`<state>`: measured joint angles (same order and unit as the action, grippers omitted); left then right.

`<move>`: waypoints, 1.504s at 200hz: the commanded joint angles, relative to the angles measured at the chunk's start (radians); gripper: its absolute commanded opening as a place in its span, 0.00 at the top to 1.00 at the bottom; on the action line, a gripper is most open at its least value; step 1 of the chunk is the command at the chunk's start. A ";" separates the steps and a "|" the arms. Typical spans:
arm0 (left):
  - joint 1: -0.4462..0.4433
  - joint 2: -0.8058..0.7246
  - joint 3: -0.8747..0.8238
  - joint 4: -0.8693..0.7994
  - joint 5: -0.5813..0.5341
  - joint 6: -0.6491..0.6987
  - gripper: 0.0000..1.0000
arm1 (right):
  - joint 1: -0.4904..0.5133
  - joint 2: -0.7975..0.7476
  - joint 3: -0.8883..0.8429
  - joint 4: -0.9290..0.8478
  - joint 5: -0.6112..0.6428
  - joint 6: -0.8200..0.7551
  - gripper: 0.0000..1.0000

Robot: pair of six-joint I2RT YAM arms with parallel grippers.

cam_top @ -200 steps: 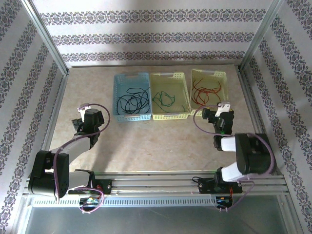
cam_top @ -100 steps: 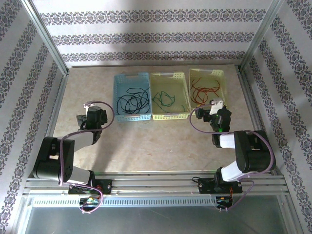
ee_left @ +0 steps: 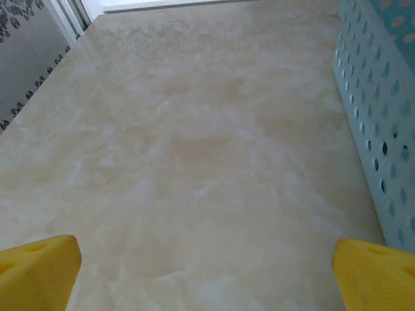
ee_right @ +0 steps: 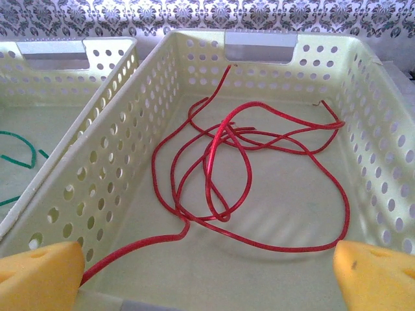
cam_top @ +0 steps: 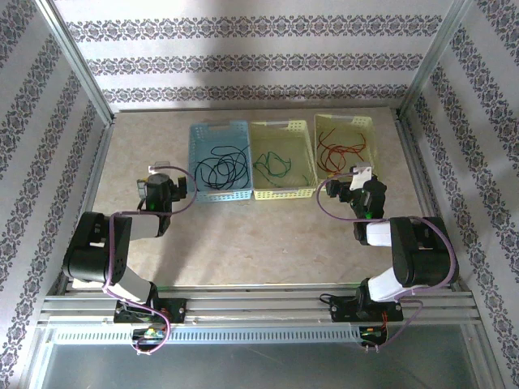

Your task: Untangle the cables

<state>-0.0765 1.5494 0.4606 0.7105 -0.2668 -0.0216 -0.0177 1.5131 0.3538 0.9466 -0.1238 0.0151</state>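
**Both arms drawn up to the baskets, cables lying sorted by colour**

The counter (cam_top: 259, 243) lies bare from my bases up to the three baskets at the back. In the last second my left arm has reached slightly forward and swung inward. My left pincer (ee_left: 207, 275) now looks along bare counter, with the blue basket (ee_left: 376, 129) wall just to one side. My right arm crept forward early in that second and has hardly moved since. My right pincer (ee_right: 207, 275) sits at the near rim of the right basket (cam_top: 345, 120).

The black cable (cam_top: 220, 168) lies in the blue basket, the green cable (cam_top: 274, 166) in the middle basket (cam_top: 281, 124), and the red cable (ee_right: 227, 155) in the right one. I judge the colours parted, though the red loops over itself and one end trails across the near rim by my finger.

Both pincers gape wide and hold nothing. There is free room left of the blue basket, while basket walls hem in my right pincer.
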 commanded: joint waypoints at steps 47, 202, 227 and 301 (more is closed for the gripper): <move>-0.010 0.056 -0.148 0.405 0.095 0.073 0.01 | -0.013 0.011 0.019 0.000 -0.042 0.002 0.02; 0.023 0.051 -0.096 0.299 0.069 0.016 0.01 | -0.020 0.012 0.020 -0.002 -0.051 0.009 0.02; 0.033 0.050 -0.092 0.289 0.081 0.008 0.01 | -0.021 0.012 0.022 -0.002 -0.051 0.009 0.02; 0.035 0.048 -0.092 0.288 0.083 0.006 0.01 | -0.021 0.012 0.022 -0.003 -0.051 0.010 0.02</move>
<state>-0.0563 1.6039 0.3504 0.9951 -0.1909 0.0067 -0.0311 1.5143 0.3584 0.9436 -0.1513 0.0189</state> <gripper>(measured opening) 0.992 0.982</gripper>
